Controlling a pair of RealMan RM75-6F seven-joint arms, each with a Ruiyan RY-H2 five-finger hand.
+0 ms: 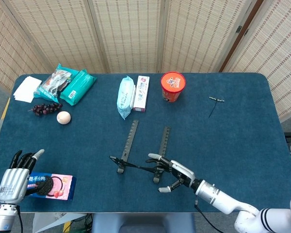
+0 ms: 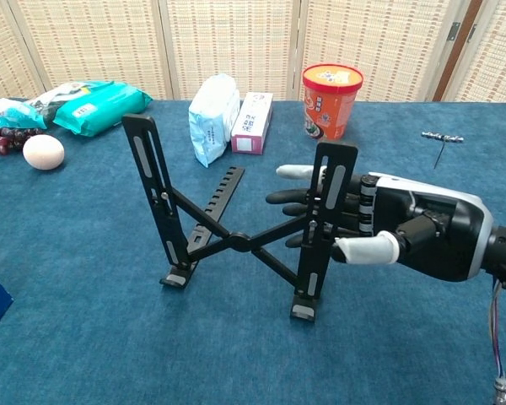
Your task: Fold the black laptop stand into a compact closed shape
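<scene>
Stand point(image 2: 236, 240) status: fully spread, standing on its feet at the near centre of the table point(image 1: 242, 131). Two uprights rise from the cloth and are joined by crossed links meeting at a centre pivot. Two notched arms extend flat from the base toward 12 o'clock. No part of it has been folded yet.

Right hand point(image 2: 379, 232): positioned at 3 o'clock of the stand, level with the upper half of the right upright. The fingers point(image 2: 299, 196) reach across behind that upright; the thumb point(image 2: 367, 249) lies on its near side. The fingers are apart and not clamped. Whether any fingertip touches the upright cannot be told from either view. In the head view this hand point(image 1: 177, 172) overlaps the right foot of the stand point(image 1: 136, 162).

Left hand point(image 1: 14, 174): well apart from the stand, at 9 o'clock near the table edge. It hangs above a biscuit pack point(image 1: 51, 186), fingers loosely extended and holding nothing.

Step in hand, as judged: approach and grasp of the right upright, ahead of the first folding push.

Next move calls for:
1. Closing thumb and fingers on the right upright.
2. Pushing it toward 9 o'clock so the crossed links scissor shut.
3. A brace on the left upright, since the stand is light and would likely slide or tip under a one-sided push. The left hand is far from that post.

Other items lie toward 12 o'clock, clear of the work: a cup point(image 1: 172, 86), a wipes pack point(image 1: 125, 96), a box point(image 1: 141, 93), snack bags point(image 1: 68, 85), an egg point(image 1: 63, 117).
</scene>
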